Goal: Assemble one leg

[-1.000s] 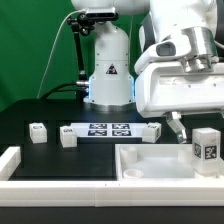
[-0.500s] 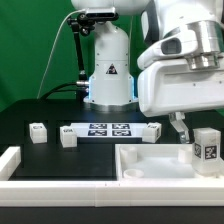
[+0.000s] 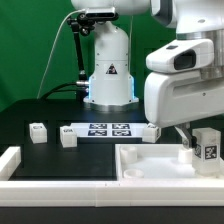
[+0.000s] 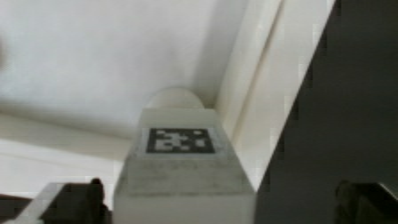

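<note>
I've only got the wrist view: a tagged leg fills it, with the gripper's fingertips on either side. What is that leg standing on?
Observer: The leg stands upright on the large white panel, towards the exterior view's right.
Operator: Are any other legs around?
Observer: Yes, a spare leg and a neighbouring leg sit on the black table, at the exterior view's left.
Operator: What lies between those and the panel?
Observer: The marker board, with one more small block at its end nearer the panel.
</note>
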Robot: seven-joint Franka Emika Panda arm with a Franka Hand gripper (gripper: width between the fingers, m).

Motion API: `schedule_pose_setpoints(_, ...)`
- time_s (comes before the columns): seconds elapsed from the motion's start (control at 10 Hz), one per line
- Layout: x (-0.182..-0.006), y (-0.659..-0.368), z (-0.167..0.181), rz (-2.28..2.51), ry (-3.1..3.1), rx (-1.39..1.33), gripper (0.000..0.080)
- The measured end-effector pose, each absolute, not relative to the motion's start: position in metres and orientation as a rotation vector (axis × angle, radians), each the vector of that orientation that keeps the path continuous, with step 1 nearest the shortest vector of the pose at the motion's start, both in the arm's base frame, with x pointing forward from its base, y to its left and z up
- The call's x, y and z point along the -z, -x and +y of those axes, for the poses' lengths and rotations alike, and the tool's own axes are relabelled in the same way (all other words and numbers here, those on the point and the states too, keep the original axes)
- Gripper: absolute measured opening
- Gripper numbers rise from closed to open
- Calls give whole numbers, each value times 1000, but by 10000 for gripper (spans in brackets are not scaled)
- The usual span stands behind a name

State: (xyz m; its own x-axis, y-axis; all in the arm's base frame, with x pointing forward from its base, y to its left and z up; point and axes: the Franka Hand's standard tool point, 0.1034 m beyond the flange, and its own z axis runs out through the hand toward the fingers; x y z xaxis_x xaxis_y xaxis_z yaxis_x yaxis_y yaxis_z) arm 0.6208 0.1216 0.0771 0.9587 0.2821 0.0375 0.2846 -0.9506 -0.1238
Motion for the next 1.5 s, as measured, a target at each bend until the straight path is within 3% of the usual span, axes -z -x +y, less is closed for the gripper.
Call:
schedule_pose_setpoints(0.2, -76, -622, 120, -429, 2985, 50, 649)
schedule_pose_setpoints(0.3, -76, -622, 120, -429, 2985, 50, 561)
schedule_pose_setpoints(0.4, -76, -622, 120, -429, 2985, 50, 391)
schedule_pose_setpoints(0.5, -76, -622, 120, -429, 2985, 51, 391)
schedule_pose_setpoints(0.6, -76, -622, 119, -427, 2986, 50, 292)
schedule_pose_setpoints(1.0, -75, -619, 119, -288, 2997, 20, 292)
schedule_pose_setpoints(1.5, -73, -624, 117, 601, 2935, 18, 294)
